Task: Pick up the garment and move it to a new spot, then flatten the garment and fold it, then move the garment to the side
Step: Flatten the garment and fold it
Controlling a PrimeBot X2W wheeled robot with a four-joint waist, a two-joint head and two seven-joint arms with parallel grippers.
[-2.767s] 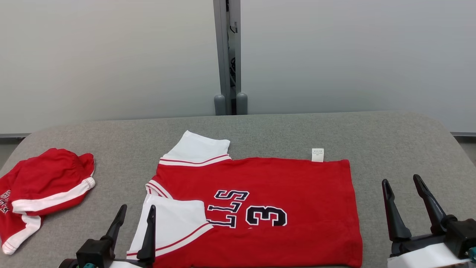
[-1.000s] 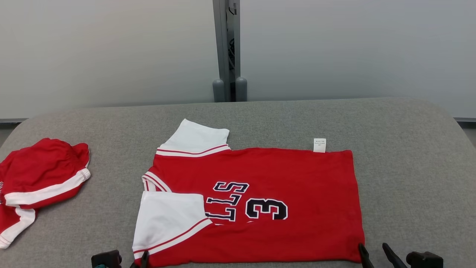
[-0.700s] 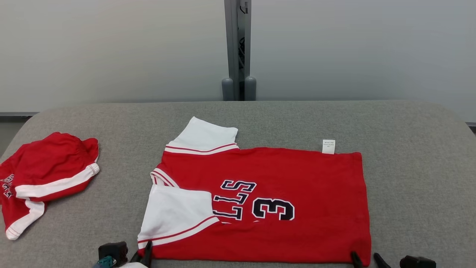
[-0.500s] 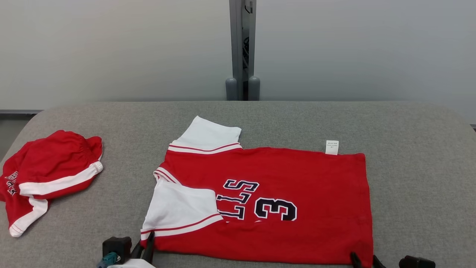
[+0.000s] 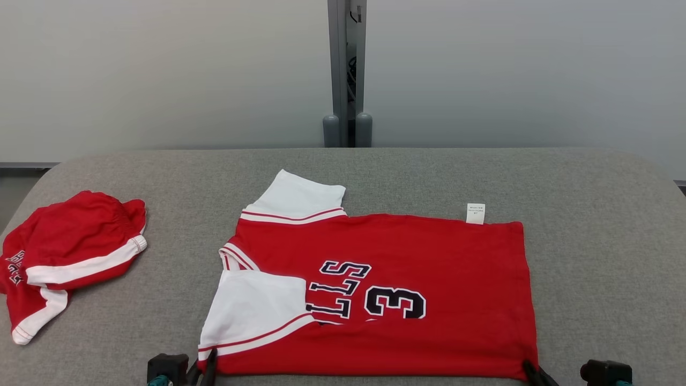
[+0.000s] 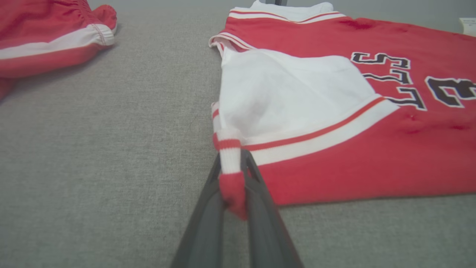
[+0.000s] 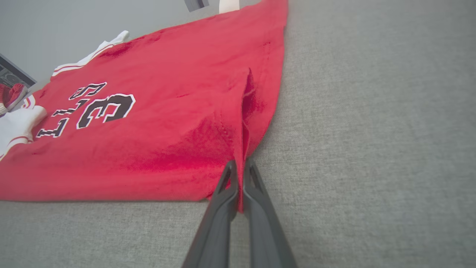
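The left hand [image 6: 231, 165] had its fingers pressed together on the near collar-end corner of the jersey [image 5: 407, 257], and there it was, striped trim and red cloth bunched right between them. The right hand [image 7: 241, 165] told the same story: its fingers were squeezed tight on the near hem corner, with a ridge of red cloth running up from the pinch. Both hands sat low at the near edge of the worktop [image 5: 589, 241]. Their fingers lay almost flat along it and pointed away from the robot, one hand at each end of the jersey's near side, well apart.

Out from there, the jersey lay print-up in the middle of the worktop, collar end to the robot's left and hem to its right, flat with barely a wrinkle. The near side, sleeve [image 5: 257, 308] and all, was turned in over the chest, covering part of the lettering. The far sleeve [image 5: 295, 201] poked out past the far edge, and a white label [image 5: 475, 213] stuck out there too, close to the hem. Red shorts [image 5: 69, 257] lay crumpled far off to the left.

Placing and flattening looked finished, and folding looked under way, with the near side in. The two-corner pinch read as the set-up for tugging the near edge straight. The rest of the folding and the shift to the side were not yet done.
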